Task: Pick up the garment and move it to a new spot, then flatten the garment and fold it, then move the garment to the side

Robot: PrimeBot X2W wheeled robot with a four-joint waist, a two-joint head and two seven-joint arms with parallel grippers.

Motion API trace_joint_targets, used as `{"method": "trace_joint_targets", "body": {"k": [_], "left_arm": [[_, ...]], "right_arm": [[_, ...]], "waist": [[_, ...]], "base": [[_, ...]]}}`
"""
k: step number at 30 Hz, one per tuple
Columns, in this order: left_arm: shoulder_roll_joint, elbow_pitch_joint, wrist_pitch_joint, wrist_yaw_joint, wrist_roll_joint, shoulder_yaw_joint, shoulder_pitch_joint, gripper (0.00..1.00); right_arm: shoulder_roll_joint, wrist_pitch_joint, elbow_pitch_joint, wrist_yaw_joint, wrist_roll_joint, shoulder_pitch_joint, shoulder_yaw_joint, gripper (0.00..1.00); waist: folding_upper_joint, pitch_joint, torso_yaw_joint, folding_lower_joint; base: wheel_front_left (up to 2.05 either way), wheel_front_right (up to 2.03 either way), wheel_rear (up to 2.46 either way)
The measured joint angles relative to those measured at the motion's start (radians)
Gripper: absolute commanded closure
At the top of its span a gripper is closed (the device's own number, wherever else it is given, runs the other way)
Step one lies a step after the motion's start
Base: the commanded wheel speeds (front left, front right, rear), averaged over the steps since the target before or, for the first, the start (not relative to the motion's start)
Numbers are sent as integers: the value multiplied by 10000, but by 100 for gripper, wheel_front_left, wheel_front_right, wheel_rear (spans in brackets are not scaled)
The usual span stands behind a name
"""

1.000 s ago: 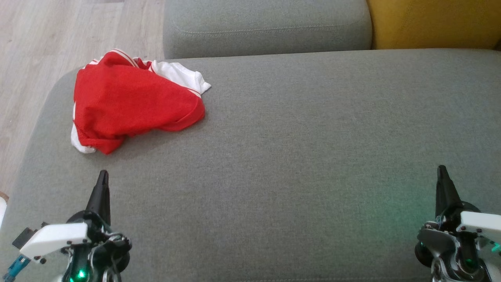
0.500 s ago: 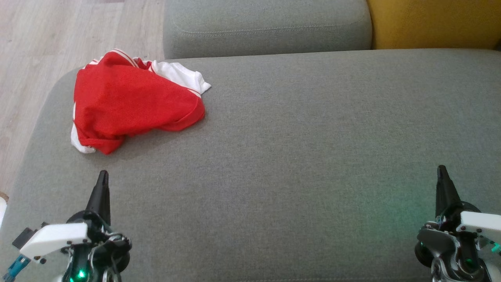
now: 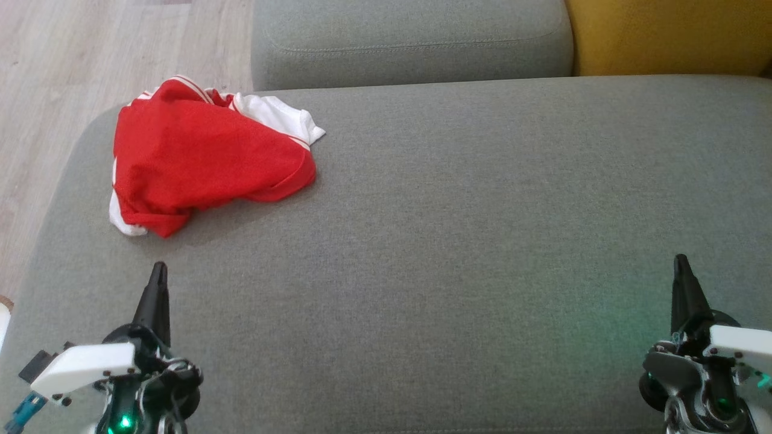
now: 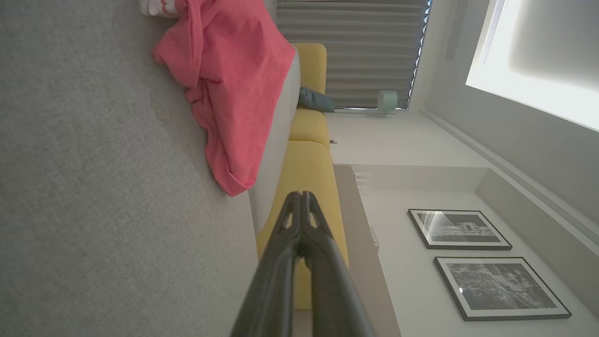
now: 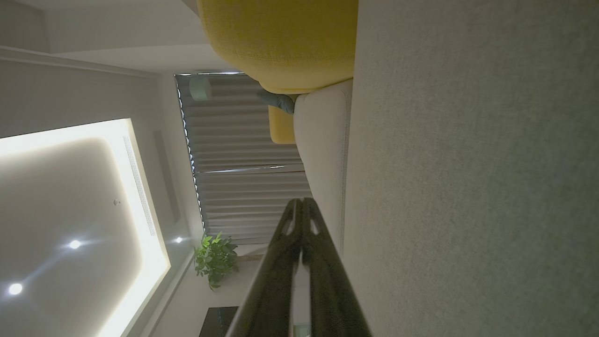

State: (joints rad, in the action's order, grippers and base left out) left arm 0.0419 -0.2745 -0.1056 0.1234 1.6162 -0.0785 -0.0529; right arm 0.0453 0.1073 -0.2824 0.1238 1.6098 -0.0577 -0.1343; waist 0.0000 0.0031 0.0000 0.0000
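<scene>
The garment (image 3: 199,157), red with white trim, lies crumpled at the far left of the grey sofa seat (image 3: 458,241), close to its left edge. In the left wrist view the garment (image 4: 234,93) appears as a red heap ahead of the fingers. My left gripper (image 3: 158,268) hovers at the lower left, shut and empty, a short way in front of the garment. At the lower right, my right gripper (image 3: 680,260) is shut and empty too, far from the cloth. Both wrist views show the fingertips pressed together, left gripper (image 4: 302,194) and right gripper (image 5: 302,201).
A grey back cushion (image 3: 410,42) runs along the far side, with a yellow cushion (image 3: 669,36) to its right. Wooden floor (image 3: 60,78) lies beyond the seat's left edge. The seat stretches wide and bare to the garment's right.
</scene>
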Motion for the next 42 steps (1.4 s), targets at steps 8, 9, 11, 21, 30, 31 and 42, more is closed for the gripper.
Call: {"method": "trace_joint_targets", "body": {"k": [8, 9, 11, 21, 30, 31, 42], "left_arm": [[-2, -21, 2, -6, 2, 4, 4, 0], [-6, -146, 10, -8, 2, 17, 34, 0], [-36, -472, 15, -17, 2, 29, 254, 0], [-128, -708, 240, -65, -63, 153, 823, 0], [-128, -362, 472, -188, -667, 334, 825, 0], [-127, -311, 476, -230, -761, 343, 825, 0], [-125, 209, 825, -453, -2052, 596, 831, 0]], "right_arm": [[-2, 0, -23, 0, 0, 3, 2, 0], [-6, 0, -140, 0, 0, 33, 8, 0], [-25, 0, -472, -10, 0, 233, 19, 0], [-54, -192, -811, -10, -79, 678, 261, 0], [-54, -472, -656, -10, -738, 678, 347, 0], [-54, -474, -619, -10, -849, 678, 359, 0], [-54, -775, -161, -10, -2391, 684, 571, 0]], "waist": [[0, 0, 0, 0], [0, 0, 0, 0], [0, 0, 0, 0], [0, -38, -1, 0], [0, -80, 0, 0], [0, -84, 0, 0], [0, -125, 2, 0]], "base": [[0, 0, 0], [0, 0, 0], [0, 0, 0], [0, 0, 0], [0, 0, 0], [0, 0, 0], [0, 0, 0]]}}
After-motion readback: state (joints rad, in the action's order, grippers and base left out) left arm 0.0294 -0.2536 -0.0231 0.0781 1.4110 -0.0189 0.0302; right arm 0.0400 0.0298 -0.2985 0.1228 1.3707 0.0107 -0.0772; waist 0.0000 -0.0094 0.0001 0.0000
